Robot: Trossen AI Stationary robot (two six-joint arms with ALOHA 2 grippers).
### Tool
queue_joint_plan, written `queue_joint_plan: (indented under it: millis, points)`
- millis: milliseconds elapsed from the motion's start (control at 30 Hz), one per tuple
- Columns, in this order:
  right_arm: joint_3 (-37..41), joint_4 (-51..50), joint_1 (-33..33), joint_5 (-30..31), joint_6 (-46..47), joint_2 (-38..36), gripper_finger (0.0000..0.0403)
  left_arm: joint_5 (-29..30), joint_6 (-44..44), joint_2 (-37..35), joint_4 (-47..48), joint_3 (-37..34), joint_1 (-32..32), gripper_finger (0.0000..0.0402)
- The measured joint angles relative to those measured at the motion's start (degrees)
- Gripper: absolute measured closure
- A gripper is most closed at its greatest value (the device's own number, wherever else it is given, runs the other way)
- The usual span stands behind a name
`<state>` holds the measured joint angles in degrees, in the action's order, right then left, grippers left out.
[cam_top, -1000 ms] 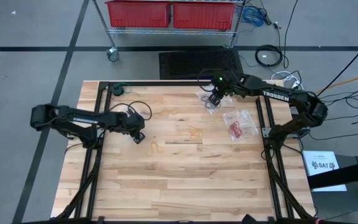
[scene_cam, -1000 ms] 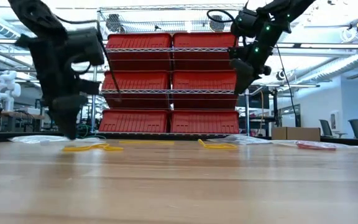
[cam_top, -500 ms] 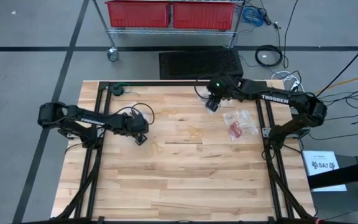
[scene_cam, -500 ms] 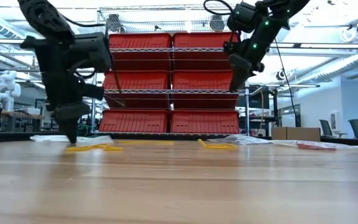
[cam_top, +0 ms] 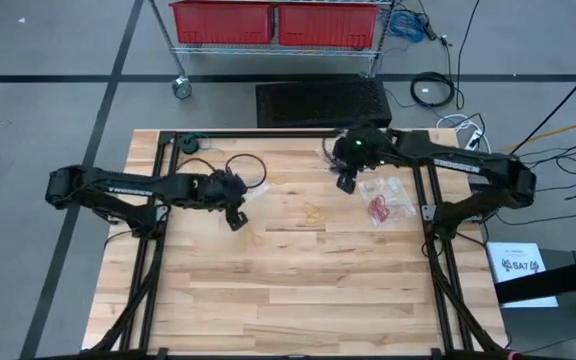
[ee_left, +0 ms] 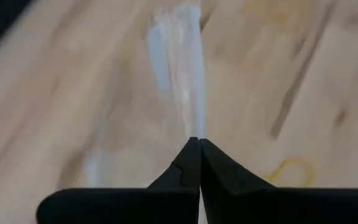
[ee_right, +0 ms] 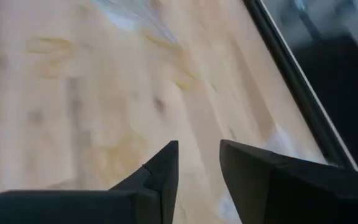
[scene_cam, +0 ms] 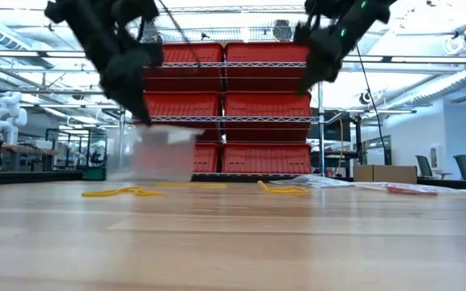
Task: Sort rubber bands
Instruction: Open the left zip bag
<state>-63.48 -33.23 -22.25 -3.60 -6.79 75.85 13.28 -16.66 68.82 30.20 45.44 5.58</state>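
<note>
Yellowish tan rubber bands [cam_top: 313, 213] [cam_top: 251, 237] lie loose on the wooden table [cam_top: 298, 300]; in the low view they show as flat yellow loops [scene_cam: 120, 191] [scene_cam: 281, 190]. Red rubber bands [cam_top: 378, 208] lie in a clear bag at the right. My left gripper [cam_top: 234, 220] [ee_left: 194, 140] is shut on a clear plastic bag [scene_cam: 156, 153] above the table's left middle. My right gripper [cam_top: 346, 183] [ee_right: 197, 146] hovers open near the far right, above the table, with nothing between its fingers. No black rubber bands show. My left gripper pinches the clear bag's upper edge [ee_left: 191, 124] between its two shut fingers [ee_left: 182, 165], coming from above at a slant. The bag hangs below the fingers as a blurred sheet [scene_cam: 156, 153]. Whether its lower edge touches the table I cannot tell.
A black metal frame [cam_top: 423, 200] runs along the table's left, far and right sides. A rack of red bins [scene_cam: 225, 105] stands beyond the far edge. A second clear bag [scene_cam: 330, 181] lies flat at the far right. The table's near half is bare wood.
My left gripper has shut on the clear bag at the table top, then risen and shifted a little toward the right edge; the bag has come up off the table and hangs below it. My right gripper has moved toward the near edge and risen slightly.
</note>
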Motion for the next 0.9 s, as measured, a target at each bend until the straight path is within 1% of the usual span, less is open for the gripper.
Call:
queue_joint_plan:
  millis: [100, 200, 267, 300, 400, 467, 533, 633, 767, 900]
  points:
    - [0.0, 2.7, 3.4, -0.8, -1.8, -0.3, 0.0301, -0.8, 3.7, -1.2, -2.0, 2.4, 0.0, 0.04]
    - [0.1, 7.7, 7.4, -0.7, -1.9, 2.4, 0.0299, -1.8, 6.6, -1.7, -5.4, 4.3, 0.0, 0.04]
    - [0.1, 12.4, 10.6, 0.1, -2.5, 3.6, 0.029, -2.4, 8.0, -1.7, -6.4, 5.0, 0.0, 0.04]
    - [0.1, 14.8, 12.4, 2.3, -3.6, 4.1, 0.0284, -2.5, 8.6, -1.7, -7.2, 5.3, 0.1, 0.04]
    - [0.0, 19.8, 17.8, 12.9, -9.2, 6.7, 0.0262, -2.7, 10.0, -1.7, -9.1, 5.6, 0.1, 0.04]
    - [0.0, 22.0, 20.5, 17.6, -12.8, 8.7, 0.025, -2.7, 10.1, -1.7, -9.9, 5.6, 0.1, 0.04]
    - [0.0, 23.5, 22.1, 19.5, -14.5, 10.3, 0.024, -2.7, 10.7, -1.7, -10.0, 5.6, 0.1, 0.04]
    - [0.0, 23.5, 23.1, 19.9, -13.9, 13.3, 0.023, -2.2, 11.4, -1.7, -10.2, 5.6, 0.1, 0.04]
    - [0.0, 24.8, 22.5, 20.3, -13.8, 18.4, 0.0227, 2.3, 11.6, -2.0, -8.7, 5.6, 0.1, 0.04]
    - [0.0, 29.9, 20.7, 20.2, -14.5, 25.6, 0.0232, 10.8, 11.5, -2.7, -6.4, 4.5, 0.1, 0.0401]
